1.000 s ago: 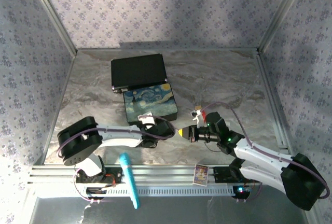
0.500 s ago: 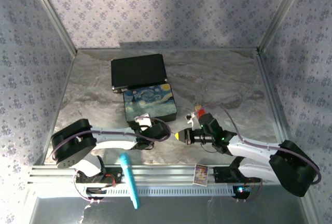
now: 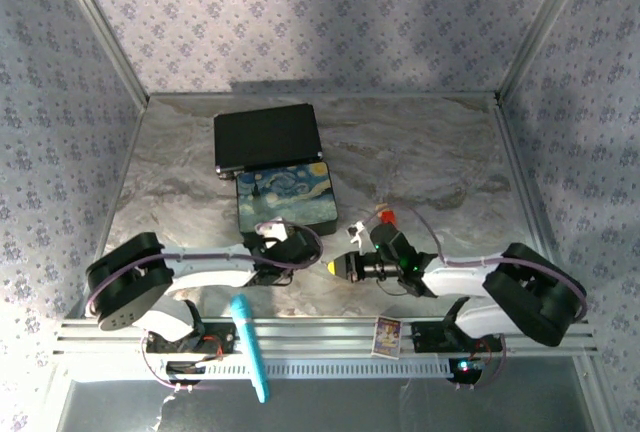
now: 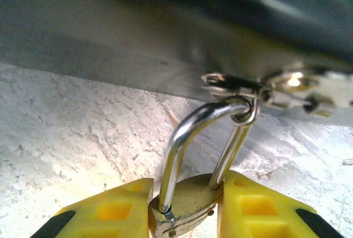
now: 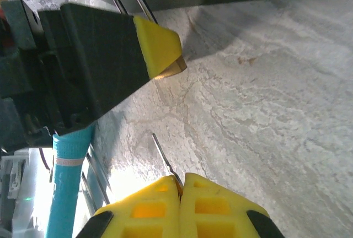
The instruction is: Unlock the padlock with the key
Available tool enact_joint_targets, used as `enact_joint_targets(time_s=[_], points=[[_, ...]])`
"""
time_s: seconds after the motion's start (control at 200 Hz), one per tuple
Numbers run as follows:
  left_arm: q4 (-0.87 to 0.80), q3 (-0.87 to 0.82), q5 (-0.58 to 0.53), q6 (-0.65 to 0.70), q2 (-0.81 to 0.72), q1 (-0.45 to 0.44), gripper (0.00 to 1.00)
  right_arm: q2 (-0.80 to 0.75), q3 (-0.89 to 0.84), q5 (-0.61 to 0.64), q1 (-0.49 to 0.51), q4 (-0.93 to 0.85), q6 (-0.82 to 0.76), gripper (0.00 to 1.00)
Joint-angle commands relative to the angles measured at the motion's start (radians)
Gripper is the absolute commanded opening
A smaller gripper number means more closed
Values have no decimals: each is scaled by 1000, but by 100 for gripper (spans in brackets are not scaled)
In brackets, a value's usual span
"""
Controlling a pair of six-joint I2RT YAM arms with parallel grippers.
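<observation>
Seen from overhead, your two arms reach in low over a grey marbled table (image 3: 430, 152). They meet just in front of a painted box (image 3: 285, 197), left of centre, whose lid shows a swirling blue and yellow night sky. A black case (image 3: 265, 137) lies flat just behind the box, toward the top of the frame. Your right gripper (image 3: 335, 267) appears as a yellow tip at centre, pointing left toward the box's front edge.

In the left wrist view, your left gripper (image 4: 185, 213) sits at bottom centre. Its two yellow fingers are clamped on the brass body of the padlock (image 4: 190, 202). The silver shackle (image 4: 179, 139) rises from the body and loops through a small metal latch ring (image 4: 245, 114) on the box's dark front wall, right of centre. Both legs of the shackle enter the body.

In the right wrist view, your right gripper (image 5: 181, 194) sits at bottom centre, with its yellow fingers pressed together on the key (image 5: 164, 158). The thin silvery shaft pokes out toward the upper left, above the table, and the head is hidden between the fingers. The shaft's tip is apart from the padlock in the upper left, where a corner of brass shows under the other gripper's yellow pad (image 5: 157, 42). A teal tube (image 5: 69, 194) lies at lower left.
</observation>
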Motion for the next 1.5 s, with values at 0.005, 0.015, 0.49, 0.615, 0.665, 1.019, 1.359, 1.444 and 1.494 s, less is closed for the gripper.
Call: enact_joint_targets(time_s=[0.005, 0.015, 0.49, 0.615, 0.665, 1.019, 1.359, 1.444, 1.494], points=[[21, -18, 93, -47, -46, 23, 24, 58, 6, -26, 14, 135, 44, 0], [24, -20, 98, -48, -48, 23, 24, 65, 6, -30, 13, 145, 47, 0], [53, -23, 159, -80, -101, 50, 20, 385, 6, -117, 1, 589, 207, 0], [57, -17, 159, -78, -85, 50, 20, 411, 9, -106, 3, 595, 212, 0], [34, -10, 144, -71, -82, 50, 20, 409, -4, -98, -1, 598, 209, 0], [70, -27, -57, -60, -40, 33, 70, 263, -18, -58, -9, 370, 128, 0], [-97, 106, -124, -31, 75, 17, 43, 260, -31, -15, 6, 344, 120, 0], [-95, 90, -102, -27, 63, 16, 37, 270, -19, -17, 11, 338, 117, 0], [-83, 74, -92, -27, 54, 15, 36, 280, -11, -20, 15, 339, 117, 0]])
